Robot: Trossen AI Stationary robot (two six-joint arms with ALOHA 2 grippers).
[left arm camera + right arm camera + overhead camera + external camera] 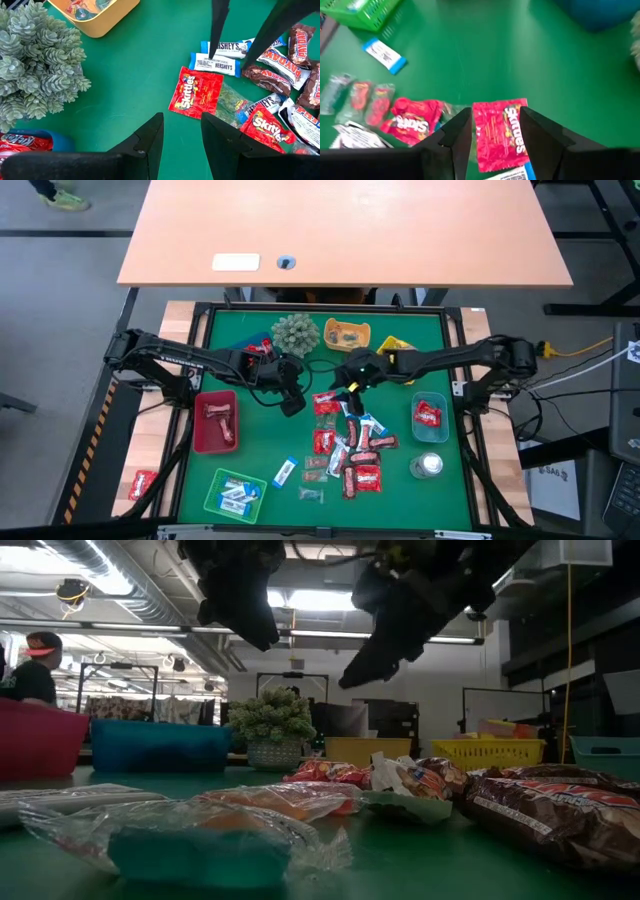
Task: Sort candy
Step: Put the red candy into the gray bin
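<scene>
The candy lies in a loose pile [350, 445] on the green mat, right of centre: red, brown, blue-white and clear wrappers. A red Skittles packet [497, 132] lies flat at the pile's far left corner, also seen in the left wrist view [195, 92]. My right gripper [495, 127] hovers open above that packet, fingers slanting down and clear of the mat [385, 650]. My left gripper [181, 137] hangs open over bare mat [291, 404], left of the pile, with nothing between its fingers.
A spiky plant ball [295, 333] and a yellow tray [347, 333] stand at the far edge. A red tray [207, 440] is at the left, a green tray [212, 498] at the near left, a teal tray [418, 435] at the right. A blue-white packet [285, 472] lies alone.
</scene>
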